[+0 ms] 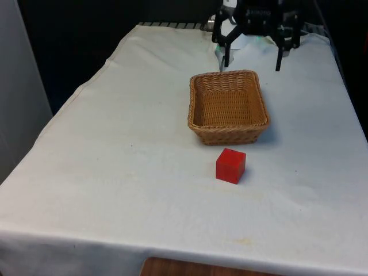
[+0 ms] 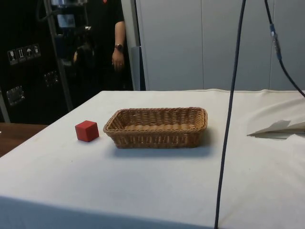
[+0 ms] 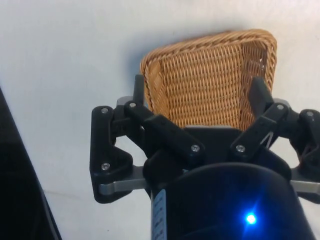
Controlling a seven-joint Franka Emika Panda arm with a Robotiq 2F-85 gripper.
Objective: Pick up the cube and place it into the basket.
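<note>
**Cube on the cloth beside the basket, gripper high at the far end**

In the front view the white cloth (image 1: pixel 115 172) takes up the left, bare of objects. Toward the middle sits the wicker basket (image 1: pixel 229 133), a rounded rectangle with its long axis running from the near edge toward the far end of the table; its woven floor is visible and nothing lies in it. Just in front of the basket's near short wall, apart from it, rests the red cube (image 1: pixel 230 165) on one face, turned slightly so that a vertical edge faces the camera. Having equal sides, it shows no long axis.

Above and behind the basket's far wall hangs the black gripper (image 1: pixel 252 57), its two fingers spread wide with nothing between them. The cube lies well apart from the fingers, with the whole basket between.

In the side view, from left to right: the cube, a person's arm (image 2: pixel 119 45) before the dark cabinets, then the basket (image 2: pixel 157 139) seen along its long side.

In the wrist view the gripper (image 3: pixel 200 95) is splayed over the basket (image 3: pixel 210 65).
</note>
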